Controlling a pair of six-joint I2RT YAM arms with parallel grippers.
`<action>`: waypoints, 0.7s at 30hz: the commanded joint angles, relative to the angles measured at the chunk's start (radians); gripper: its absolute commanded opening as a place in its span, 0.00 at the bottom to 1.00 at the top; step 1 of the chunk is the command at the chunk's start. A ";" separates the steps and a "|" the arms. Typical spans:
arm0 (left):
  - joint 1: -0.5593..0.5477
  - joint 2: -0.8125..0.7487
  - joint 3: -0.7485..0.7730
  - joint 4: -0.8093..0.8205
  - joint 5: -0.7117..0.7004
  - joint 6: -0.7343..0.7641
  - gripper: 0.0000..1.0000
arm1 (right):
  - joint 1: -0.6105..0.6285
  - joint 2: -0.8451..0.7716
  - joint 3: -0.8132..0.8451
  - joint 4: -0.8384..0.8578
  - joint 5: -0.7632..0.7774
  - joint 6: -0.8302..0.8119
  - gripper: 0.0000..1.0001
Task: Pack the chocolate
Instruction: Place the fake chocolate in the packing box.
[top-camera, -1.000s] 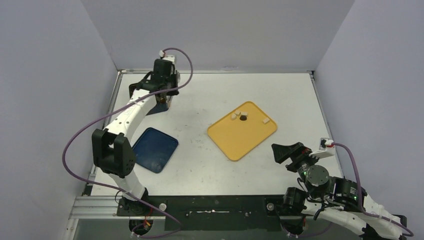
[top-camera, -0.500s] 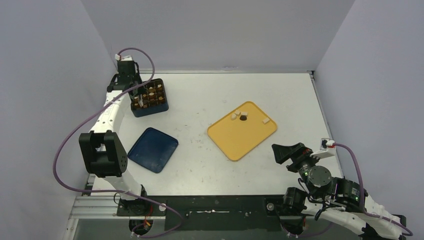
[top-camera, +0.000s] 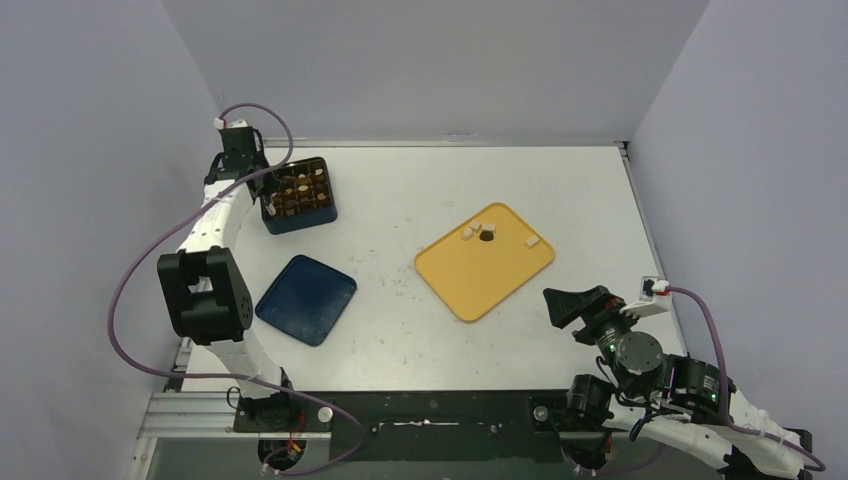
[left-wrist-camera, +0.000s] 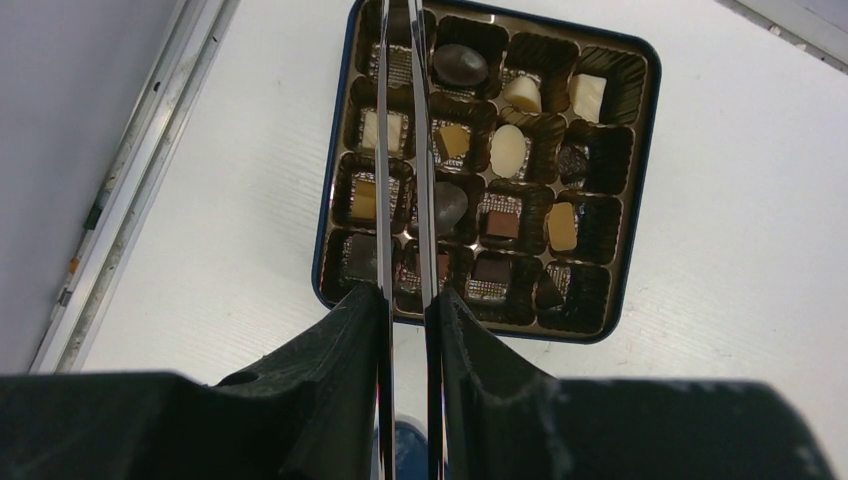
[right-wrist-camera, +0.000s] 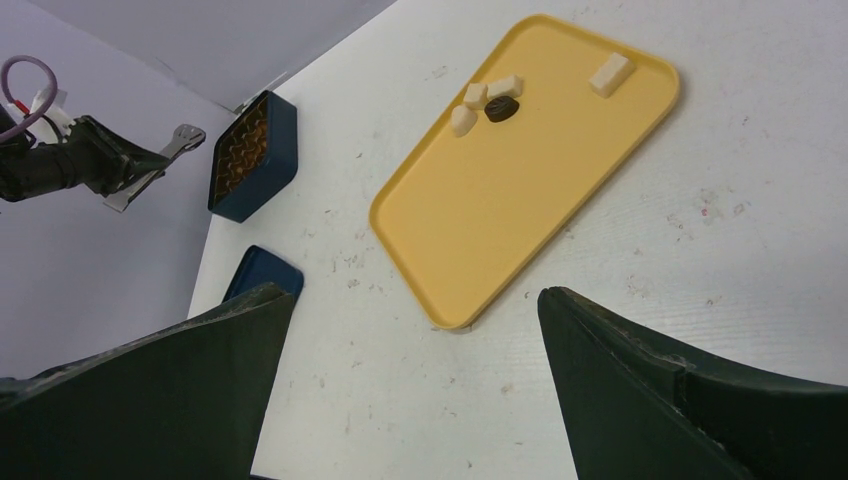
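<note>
Tongs (left-wrist-camera: 403, 150) over the box (top-camera: 300, 222) — five pieces waiting on the yellow tray (top-camera: 480, 280).
My left gripper (left-wrist-camera: 405, 300) is clamped on the tongs, which I take to be there for pinching such tiny pieces. Their blades run nearly closed above the box, and I cannot tell whether anything sits between the tips. Most cells hold chocolate (left-wrist-camera: 508, 150); five loose pieces (top-camera: 487, 235) lie at the tray's far end. The wall (top-camera: 100, 150) crowds that arm — I judge the bare table (top-camera: 420, 330) between box and tray the clear path. My right gripper (right-wrist-camera: 408, 300) hangs wide open and empty near the front-right edge.
</note>
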 joint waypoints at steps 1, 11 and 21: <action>0.012 0.015 -0.001 0.070 0.031 -0.005 0.22 | 0.008 0.000 0.013 0.027 0.007 -0.008 1.00; 0.025 0.068 0.013 0.066 0.046 0.008 0.23 | 0.014 -0.007 0.015 0.029 0.006 -0.008 1.00; 0.028 0.094 0.037 0.054 0.061 0.020 0.26 | 0.024 -0.005 0.018 0.023 0.013 -0.005 1.00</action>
